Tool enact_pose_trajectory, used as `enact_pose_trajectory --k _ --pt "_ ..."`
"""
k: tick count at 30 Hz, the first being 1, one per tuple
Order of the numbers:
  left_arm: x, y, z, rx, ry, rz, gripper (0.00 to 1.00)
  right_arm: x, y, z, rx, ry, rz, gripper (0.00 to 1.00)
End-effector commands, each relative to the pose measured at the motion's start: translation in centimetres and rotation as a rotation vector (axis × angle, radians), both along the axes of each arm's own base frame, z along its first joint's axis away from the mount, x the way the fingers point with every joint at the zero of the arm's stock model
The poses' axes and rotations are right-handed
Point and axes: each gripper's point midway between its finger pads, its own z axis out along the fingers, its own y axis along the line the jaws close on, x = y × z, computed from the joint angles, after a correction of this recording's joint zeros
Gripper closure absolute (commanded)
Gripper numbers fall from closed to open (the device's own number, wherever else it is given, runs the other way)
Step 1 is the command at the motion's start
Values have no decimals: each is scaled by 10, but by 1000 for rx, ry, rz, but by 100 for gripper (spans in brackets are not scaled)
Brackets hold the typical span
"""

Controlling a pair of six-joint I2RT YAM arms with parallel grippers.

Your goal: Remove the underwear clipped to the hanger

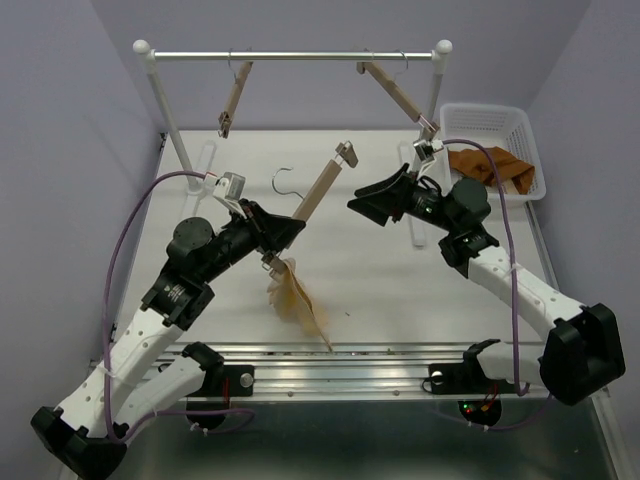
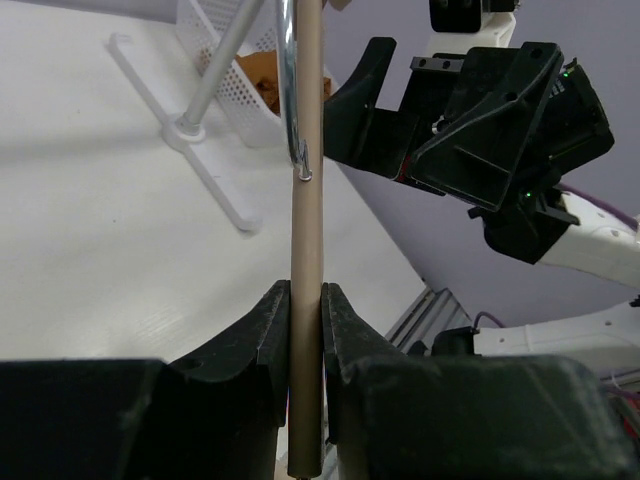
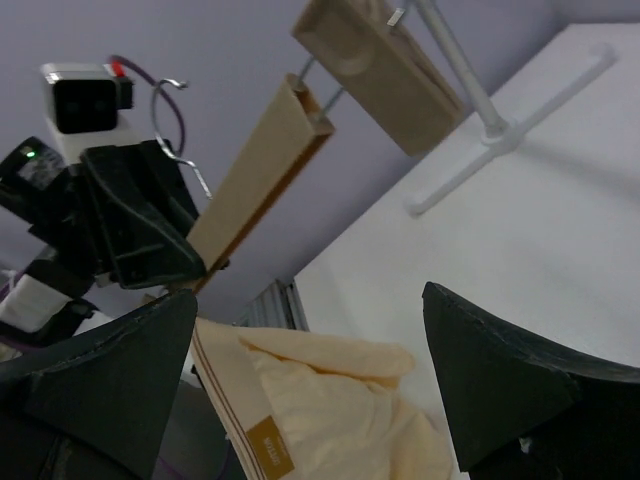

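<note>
White tabletop, left claw clenched on tilted tan wooden clip hanger, pale beige cloth briefs hanging off its lower clip just below that claw, right claw splayed empty beside hanger's upper end, rust-orange cloth briefs in white plastic basket.

Left arm and right arm alike — white links dotted with small dark holes, black joint housings, black wedge-shaped fingers. A purple cable loops along each. A small white camera tops each wrist — green lights glow on the housings.
</note>
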Motion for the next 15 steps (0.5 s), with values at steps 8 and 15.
enact_pose_trajectory --k 8,15 --pt "-15 -15 47 -211 -101 -115 100 -43 29 54 248 -172 175 0" --pt "-13 -13 62 -231 -130 -97 100 -57 40 31 161 -197 208 0"
